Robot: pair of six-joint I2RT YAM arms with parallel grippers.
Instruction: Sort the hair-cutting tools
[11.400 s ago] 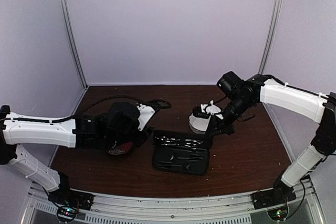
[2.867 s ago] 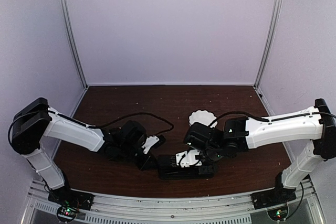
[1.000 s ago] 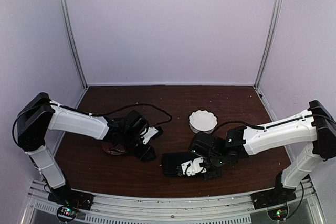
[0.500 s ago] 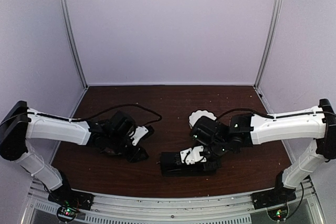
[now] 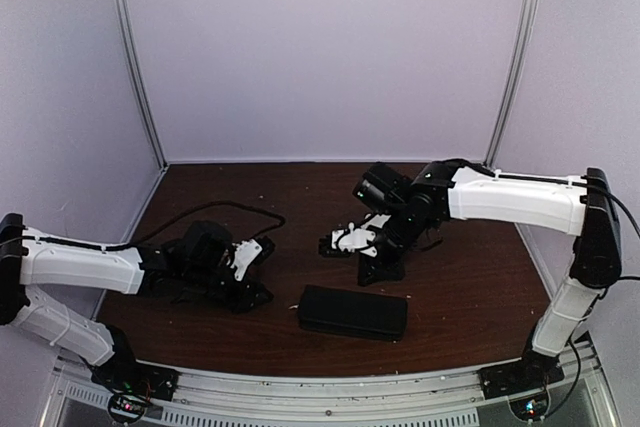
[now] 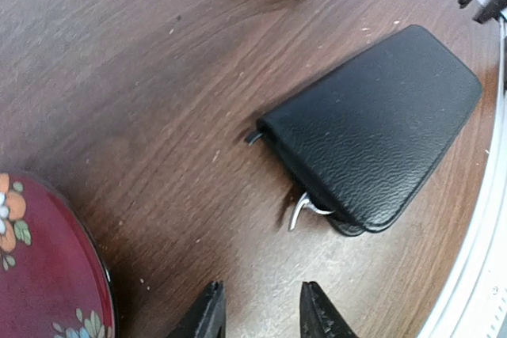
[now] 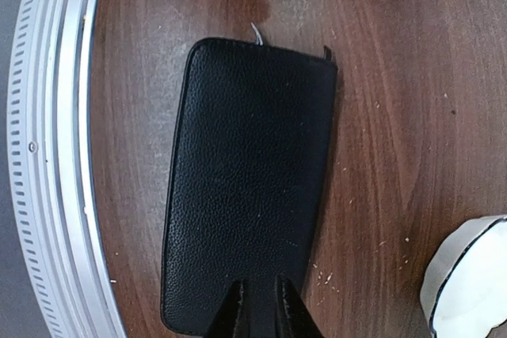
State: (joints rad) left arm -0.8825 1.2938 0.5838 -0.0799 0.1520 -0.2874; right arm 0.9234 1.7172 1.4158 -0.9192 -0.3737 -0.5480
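The desk was dark brown wood, flecked with pale crumbs. Plain lilac walls boxed it in, with a metal post at each far corner and a ribbed rail along the near edge. A black case lay flat and shut close to the near edge, a little right of the middle. I could not see the tools in any view.

From above, the right arm reached in over the middle of the desk. The left arm lay low toward the left edge. Both were apart from the case.

The wrist cameras gave more. The left one showed a red flowered plate near the left gripper, whose fingers were spread around nothing. It also caught a small silver hook poking from the case's end; zip pull or tool, I could not tell.

The right one looked down on the case, with a white bowl apart from it toward the far edge. The right gripper had its fingers drawn close. Against the black case I could not tell whether they met. In the overhead view the arms covered both plate and bowl.
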